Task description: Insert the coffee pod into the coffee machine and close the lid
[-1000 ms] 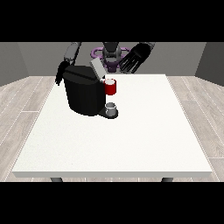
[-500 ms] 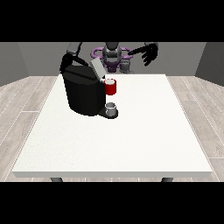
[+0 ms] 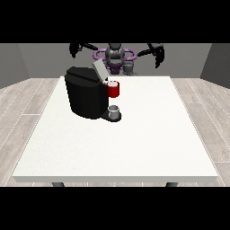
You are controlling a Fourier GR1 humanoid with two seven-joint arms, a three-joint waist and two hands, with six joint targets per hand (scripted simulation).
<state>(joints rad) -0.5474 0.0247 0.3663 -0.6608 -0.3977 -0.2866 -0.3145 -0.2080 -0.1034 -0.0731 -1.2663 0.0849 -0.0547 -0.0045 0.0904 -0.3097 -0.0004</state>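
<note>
Hands (image 3: 74, 48) and (image 3: 157, 53) hang raised at the far edge of the white table (image 3: 134, 143), arms spread wide to either side of the robot (image 3: 115, 56); neither touches or holds anything, and whether their fingers are spread or curled cannot be told. Left of centre on the table stands the black coffee machine (image 3: 85, 96), its lid (image 3: 99, 71) tilted up. A red thing at the machine (image 3: 113, 89) sits above a grey thing (image 3: 114, 110) on its base. The grey shape beside the robot's waist is part of its own leg.
</note>
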